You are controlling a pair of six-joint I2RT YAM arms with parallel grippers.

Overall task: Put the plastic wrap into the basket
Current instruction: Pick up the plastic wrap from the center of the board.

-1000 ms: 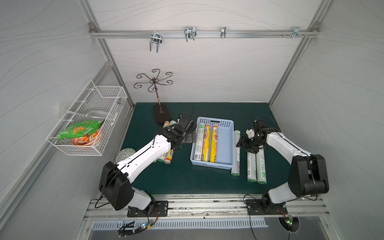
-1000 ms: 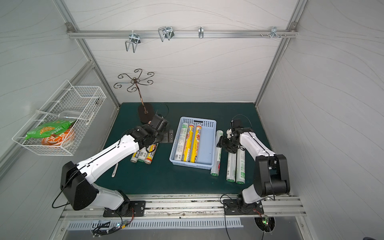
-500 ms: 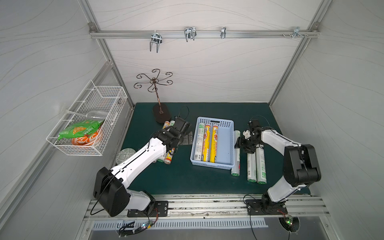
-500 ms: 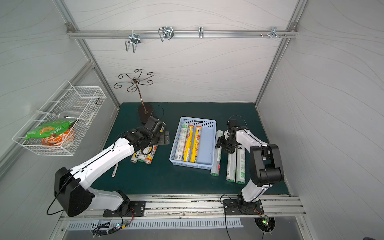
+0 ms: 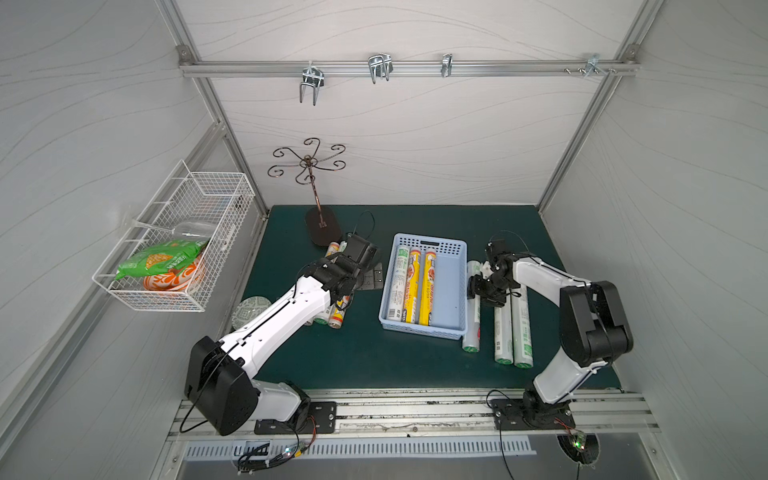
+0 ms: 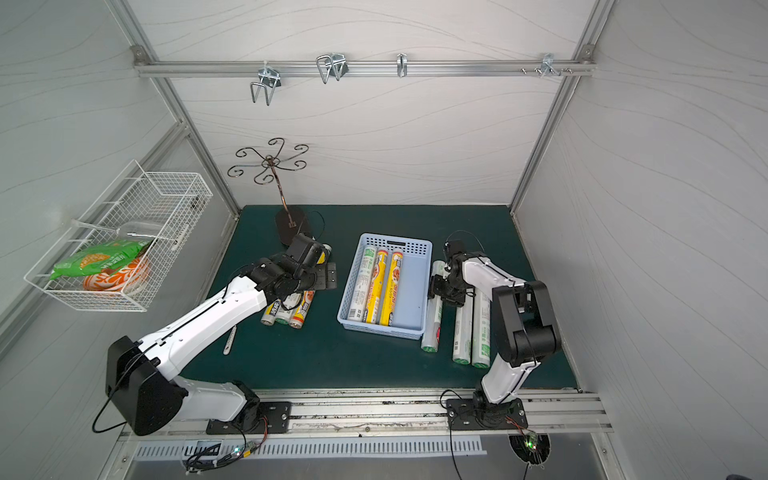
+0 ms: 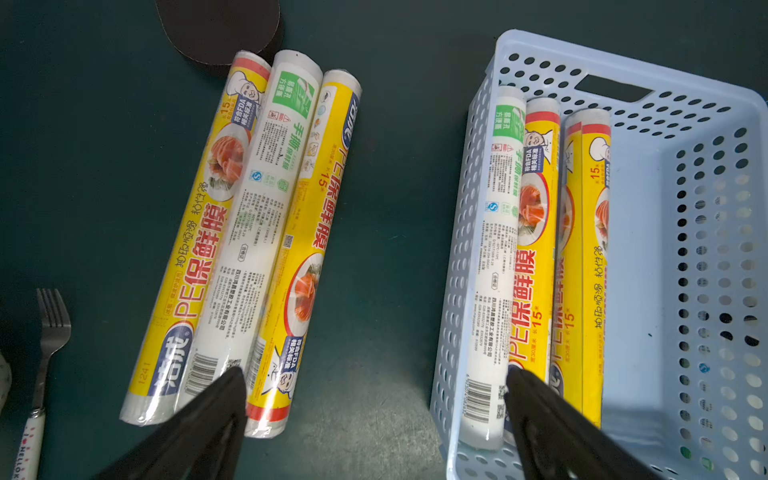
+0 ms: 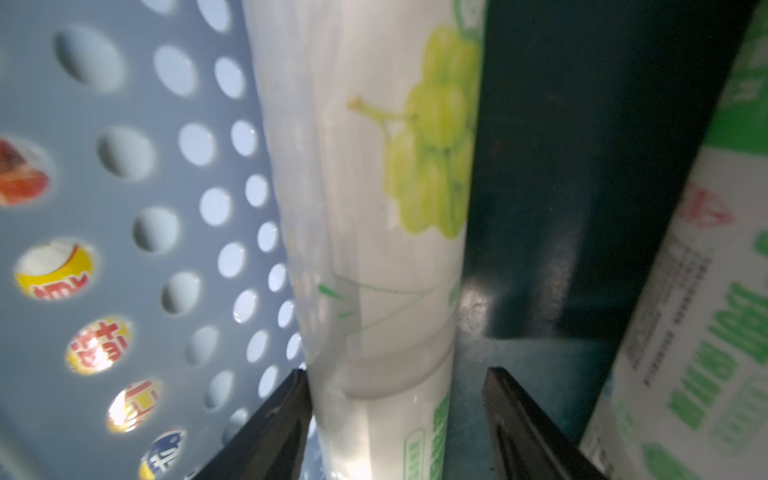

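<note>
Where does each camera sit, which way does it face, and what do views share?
Both top views: high in front, looking down on the dark green mat; left arm and right arm show whole.
Left wrist: above the mat, looking down on three yellow and white plastic wrap rolls and the light-blue perforated plastic basket; open left gripper shows.
Right wrist: low beside the basket, looking along a white grape-printed roll; right gripper straddles it.
Shared: top and left wrist views show that basket.
</note>
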